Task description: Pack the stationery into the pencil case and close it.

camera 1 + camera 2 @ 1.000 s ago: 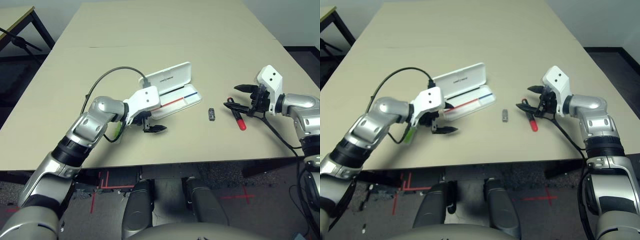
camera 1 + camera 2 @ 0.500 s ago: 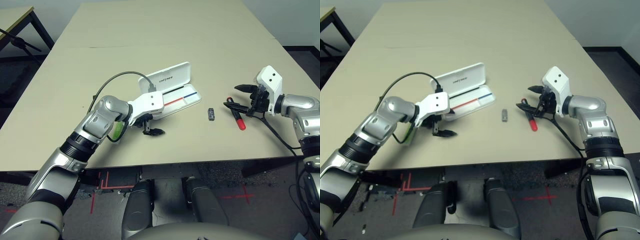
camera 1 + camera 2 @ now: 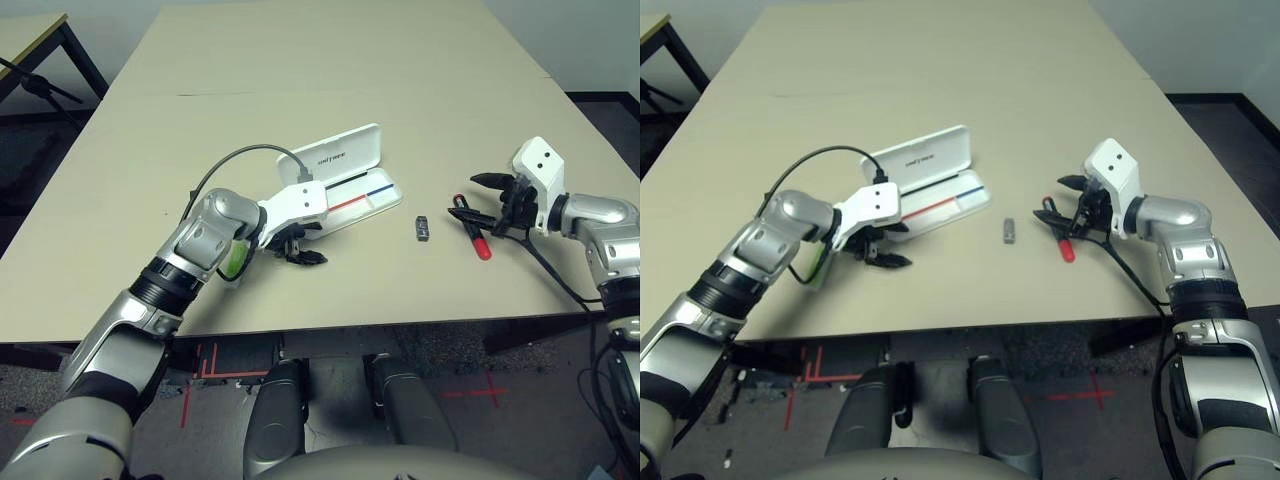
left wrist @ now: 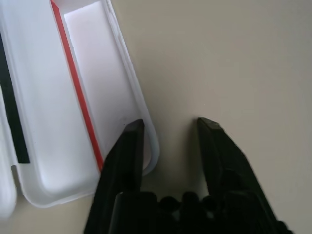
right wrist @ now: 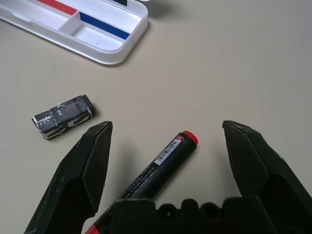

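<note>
The right end effector is spread wide and empty, its two fingers standing either side of the red marker, which lies flat on the counter toward the right edge and is not yet gripped. The left end effector has its fingers a narrow gap apart and holds nothing; one fingertip sits over the end rim of the pencil case while the other is over bare counter just beside it. The case lies open near the middle of the counter, lid folded back, and its tray compartments look empty, so nothing appears to be packed: marker, clip-like piece and highlighter are all outside it and the lid remains to be shut. The clip-like piece rests on the counter between the case and the marker, apart from both. The highlighter lies near the front edge, mostly hidden under the left forearm, so how it is lying is hard to judge. The right wrist view shows printed lettering on the clip-like piece and the barcode label on the marker, which the head views do not resolve; the left wrist view shows the red stripe inside the tray and how close the fingertip is to the rim, whereas the head views show the whole layout, including the highlighter.
</note>
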{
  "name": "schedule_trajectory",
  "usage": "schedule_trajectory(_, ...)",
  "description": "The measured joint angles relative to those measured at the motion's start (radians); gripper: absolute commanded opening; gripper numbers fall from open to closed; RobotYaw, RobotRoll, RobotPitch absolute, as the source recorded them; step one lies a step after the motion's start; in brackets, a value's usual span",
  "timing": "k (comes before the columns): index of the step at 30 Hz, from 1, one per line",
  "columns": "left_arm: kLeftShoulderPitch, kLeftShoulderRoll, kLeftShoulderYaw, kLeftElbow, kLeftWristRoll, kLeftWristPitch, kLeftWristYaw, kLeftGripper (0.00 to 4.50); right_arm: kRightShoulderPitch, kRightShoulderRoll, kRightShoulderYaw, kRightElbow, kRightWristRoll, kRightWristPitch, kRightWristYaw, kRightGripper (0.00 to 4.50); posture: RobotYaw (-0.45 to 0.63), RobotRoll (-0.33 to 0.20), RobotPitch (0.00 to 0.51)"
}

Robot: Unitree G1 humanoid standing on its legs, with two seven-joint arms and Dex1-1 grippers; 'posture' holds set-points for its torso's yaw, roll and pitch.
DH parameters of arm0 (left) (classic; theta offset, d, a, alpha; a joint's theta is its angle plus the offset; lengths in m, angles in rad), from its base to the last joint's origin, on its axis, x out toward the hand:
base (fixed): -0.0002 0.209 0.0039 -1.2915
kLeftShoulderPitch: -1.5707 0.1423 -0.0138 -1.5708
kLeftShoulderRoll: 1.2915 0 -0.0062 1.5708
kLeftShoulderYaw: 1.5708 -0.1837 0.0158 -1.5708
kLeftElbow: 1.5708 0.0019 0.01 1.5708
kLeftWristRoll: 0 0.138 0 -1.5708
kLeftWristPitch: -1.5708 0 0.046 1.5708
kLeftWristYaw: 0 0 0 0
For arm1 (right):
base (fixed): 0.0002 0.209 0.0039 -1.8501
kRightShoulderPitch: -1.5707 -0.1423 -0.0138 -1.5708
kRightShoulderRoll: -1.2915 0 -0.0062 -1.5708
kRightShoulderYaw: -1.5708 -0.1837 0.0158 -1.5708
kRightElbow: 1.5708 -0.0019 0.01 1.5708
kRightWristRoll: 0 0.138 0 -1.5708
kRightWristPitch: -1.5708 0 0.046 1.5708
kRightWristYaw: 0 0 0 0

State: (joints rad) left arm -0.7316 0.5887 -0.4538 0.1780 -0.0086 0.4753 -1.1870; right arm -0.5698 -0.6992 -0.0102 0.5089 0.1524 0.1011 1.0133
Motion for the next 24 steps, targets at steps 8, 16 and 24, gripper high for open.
schedule_trajectory(8, -0.015, -0.002, 0.004, 0.036, 0.004, -0.011, -0.034, 0.02, 0.004, 0.001, 0.000, -0.003, 0.000, -0.009, -0.012, 4.50, -0.11, 0.000, 0.127)
schedule_trajectory(16, -0.021, 0.025, 0.004, 0.045, 0.016, -0.082, -0.061, 0.02, 0.006, 0.002, 0.000, -0.004, 0.000, -0.015, -0.012, 4.50, -0.11, 0.000, 0.128)
schedule_trajectory(24, 0.018, 0.118, 0.018, -0.099, 0.017, -0.122, -0.101, 0.02, 0.008, 0.004, 0.001, -0.013, 0.000, -0.015, 0.010, 4.50, -0.09, 0.000, 0.128)
